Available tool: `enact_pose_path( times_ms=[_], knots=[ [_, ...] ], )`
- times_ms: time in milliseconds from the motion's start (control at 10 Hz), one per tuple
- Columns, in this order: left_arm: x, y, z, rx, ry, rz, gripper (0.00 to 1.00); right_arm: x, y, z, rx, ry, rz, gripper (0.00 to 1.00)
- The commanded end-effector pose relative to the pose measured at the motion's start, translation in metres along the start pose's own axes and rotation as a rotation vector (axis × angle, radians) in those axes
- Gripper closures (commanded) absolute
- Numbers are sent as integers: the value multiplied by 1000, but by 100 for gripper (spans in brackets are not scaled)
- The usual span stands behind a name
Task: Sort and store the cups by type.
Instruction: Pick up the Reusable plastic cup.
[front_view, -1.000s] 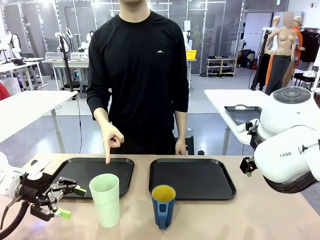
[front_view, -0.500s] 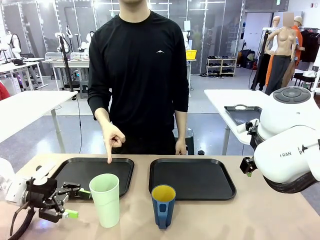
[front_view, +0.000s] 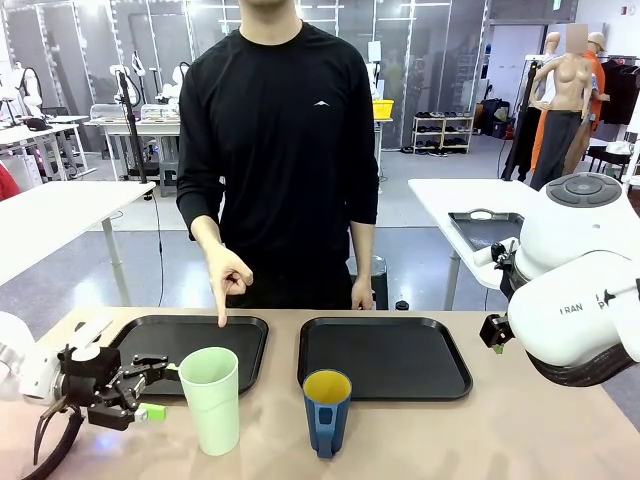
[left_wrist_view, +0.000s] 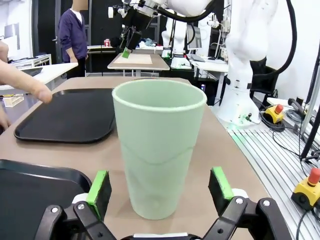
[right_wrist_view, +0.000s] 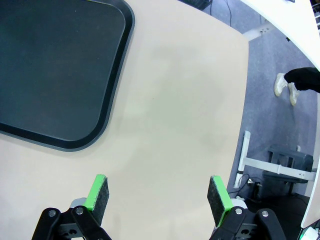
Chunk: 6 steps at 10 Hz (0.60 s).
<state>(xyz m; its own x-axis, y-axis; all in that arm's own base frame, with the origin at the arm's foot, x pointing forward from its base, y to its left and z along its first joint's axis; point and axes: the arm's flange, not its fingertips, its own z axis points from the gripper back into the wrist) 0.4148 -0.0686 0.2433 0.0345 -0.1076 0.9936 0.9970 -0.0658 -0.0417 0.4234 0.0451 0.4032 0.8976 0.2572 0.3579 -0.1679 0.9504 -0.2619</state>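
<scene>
A pale mint-green tumbler (front_view: 210, 400) stands upright on the table in front of the left black tray (front_view: 250, 335). To its right stands a dark blue handled mug (front_view: 327, 412) with a yellow inside. My left gripper (front_view: 160, 391) is open, level with the tumbler and just left of it. In the left wrist view the tumbler (left_wrist_view: 159, 145) rises between the green pads (left_wrist_view: 100, 192) without touching them. My right gripper (right_wrist_view: 157, 192) is open above bare table beside the right tray (right_wrist_view: 60, 70), with nothing between its fingers.
The person's hand (front_view: 226, 278) points a finger down at the left tray's far rim. The right black tray (front_view: 385, 358) lies behind the mug. My right arm (front_view: 580, 300) hangs raised at the table's right side, near the table edge (right_wrist_view: 240, 100).
My left gripper has moved right and slightly up, closing in on the tumbler, which now stands just beyond its open fingers. The right arm, both cups and the pointing hand have stayed put.
</scene>
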Motion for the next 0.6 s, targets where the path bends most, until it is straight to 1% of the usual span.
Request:
enact_pose_path(
  times_ms=[0, 200, 300, 400, 500],
  knots=[
    [-26, -8, -11, 1, -51, -43, 0, -1, 0, -1, 0, 1, 3, 0],
    [-26, -7, -18, 11, -72, -50, 0, -1, 0, -1, 0, 1, 3, 0],
    [-24, -7, -19, -13, -69, -60, 0, -1, 0, -1, 0, 1, 3, 0],
    [5, 3, -10, -8, -32, 0, 0, -1, 0, -1, 0, 1, 3, 0],
    [5, 3, -10, -8, -32, 0, 0, -1, 0, -1, 0, 1, 3, 0]
  ],
)
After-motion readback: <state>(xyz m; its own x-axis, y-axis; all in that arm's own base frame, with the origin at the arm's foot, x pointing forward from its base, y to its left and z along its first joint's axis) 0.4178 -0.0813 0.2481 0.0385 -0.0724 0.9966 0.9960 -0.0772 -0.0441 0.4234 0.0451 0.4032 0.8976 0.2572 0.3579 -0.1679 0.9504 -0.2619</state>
